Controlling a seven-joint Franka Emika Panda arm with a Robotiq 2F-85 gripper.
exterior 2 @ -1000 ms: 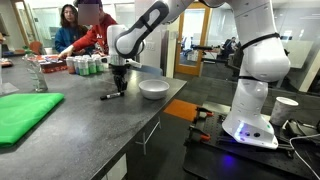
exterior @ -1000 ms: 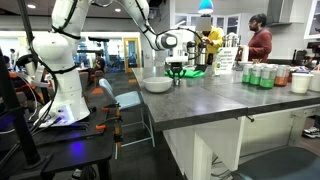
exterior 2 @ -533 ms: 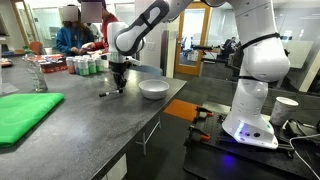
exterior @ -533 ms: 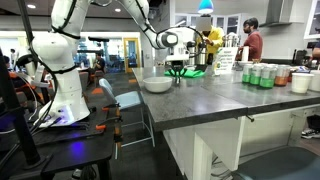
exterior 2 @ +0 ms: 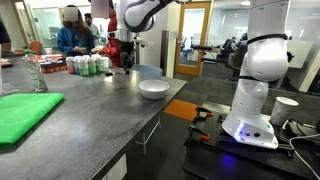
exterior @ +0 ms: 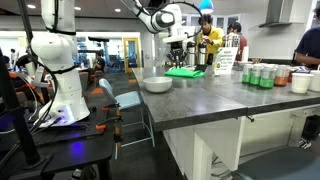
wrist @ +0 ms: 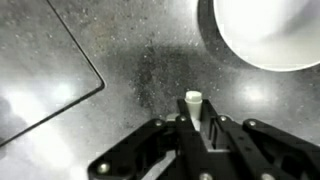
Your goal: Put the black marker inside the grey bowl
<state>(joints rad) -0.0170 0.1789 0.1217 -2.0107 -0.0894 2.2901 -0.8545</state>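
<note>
My gripper (wrist: 195,125) is shut on the black marker (wrist: 194,105), whose pale end sticks out between the fingers. In both exterior views the gripper (exterior: 178,50) (exterior 2: 124,62) hangs well above the dark counter, beside the bowl. The grey bowl (exterior: 157,85) (exterior 2: 153,89) stands on the counter near its edge and looks empty. In the wrist view its rim (wrist: 262,62) fills the top right corner. The marker itself is too small to make out in the exterior views.
A green cloth (exterior: 185,71) (exterior 2: 22,110) lies on the counter. Several cans (exterior: 260,75) (exterior 2: 87,66) stand further along the counter. People stand behind it. A white cup (exterior 2: 284,108) is beside the robot base.
The gripper has risen from the counter with the marker in it. The marker no longer lies on the counter beside the bowl.
</note>
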